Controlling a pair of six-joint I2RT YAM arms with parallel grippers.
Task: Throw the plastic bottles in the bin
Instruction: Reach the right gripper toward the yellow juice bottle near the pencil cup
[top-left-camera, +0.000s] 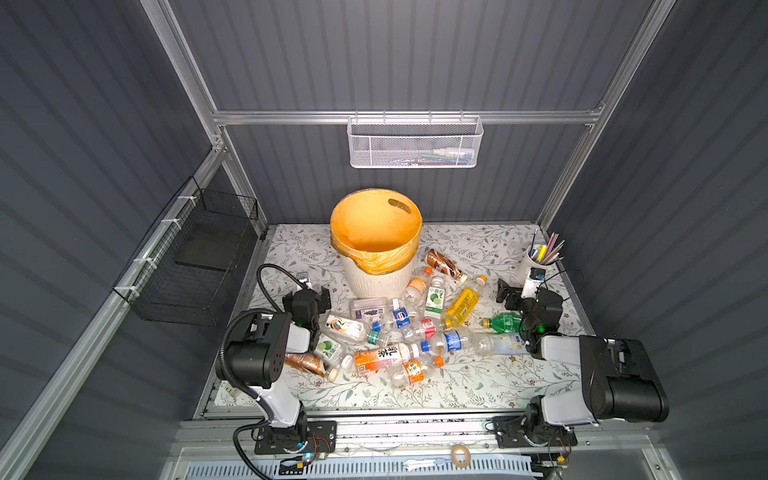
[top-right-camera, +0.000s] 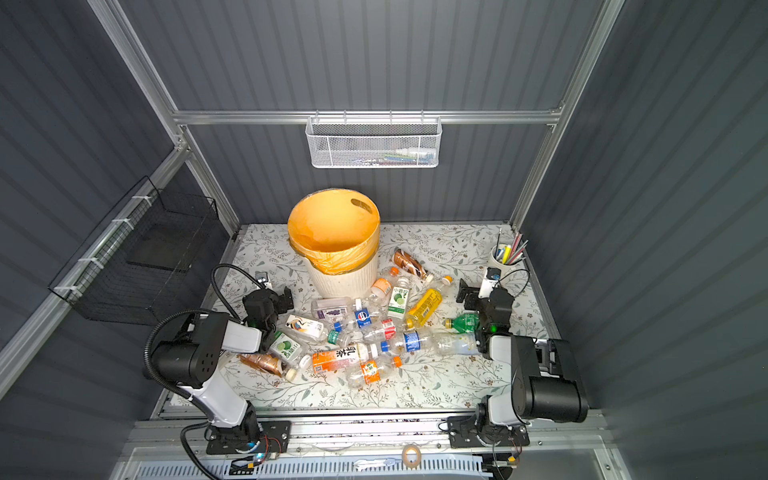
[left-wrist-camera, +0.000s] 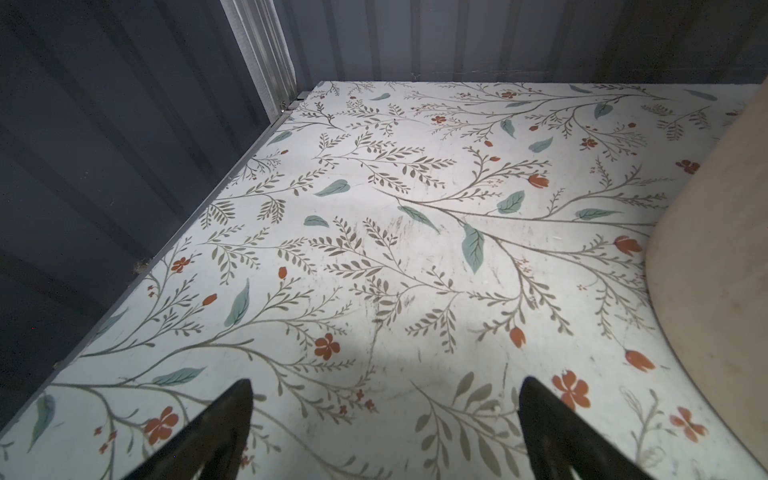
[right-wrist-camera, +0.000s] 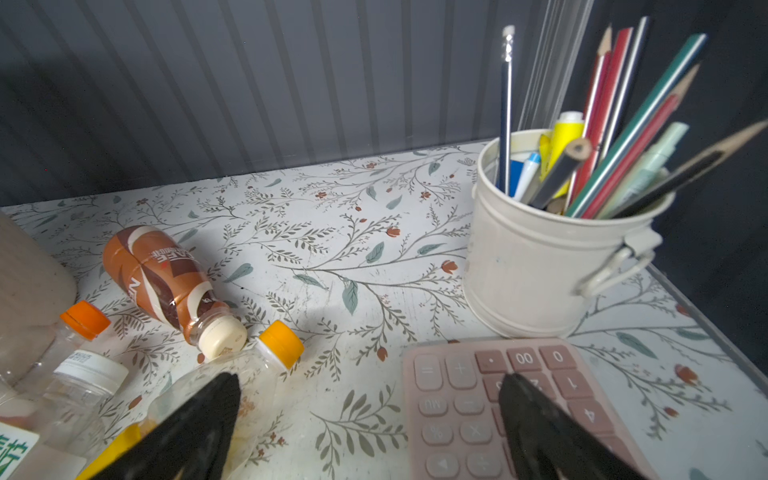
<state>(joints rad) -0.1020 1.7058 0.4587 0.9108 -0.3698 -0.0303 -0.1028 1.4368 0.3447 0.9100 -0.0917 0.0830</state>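
Top views both show us the room first: dark grey ribbed walls (top-left-camera: 415, 54) on three sides, braced by an aluminium frame (top-left-camera: 399, 117). Below them lies the table (top-left-camera: 478, 386), covered in a pale sheet printed with grey-green sprigs and small red flowers; it is scuffed in the left wrist view.

Taking the back wall as 12 o'clock, a black wire basket (top-left-camera: 195, 266) hangs on the side wall at 9 o'clock. A white mesh basket (top-left-camera: 413, 145) hangs from the back rail at 12 o'clock, high above the table.

The bin (top-left-camera: 374, 282) stands upright on the table at about 11 o'clock, near the back wall, its orange bag folded over the rim. The plastic bottles (top-left-camera: 380, 358) all lie on the table, heaped from the bin's foot through the centre towards 7 o'clock. A brown bottle (top-left-camera: 444, 264) lies a little apart at 1 o'clock.

A cup of pens (top-left-camera: 536, 262) stands in the 2 o'clock corner. A pink calculator (right-wrist-camera: 498, 407) lies flat just beside it.

The left gripper (left-wrist-camera: 385, 381) sits at 9 o'clock, jaws wide apart over bare printed sheet, the bin's wall close by. The right gripper (right-wrist-camera: 370, 376) sits at 3 o'clock, jaws equally wide. One finger hangs over a clear, orange-capped bottle and the other over the calculator, and some tabletop shows between them.
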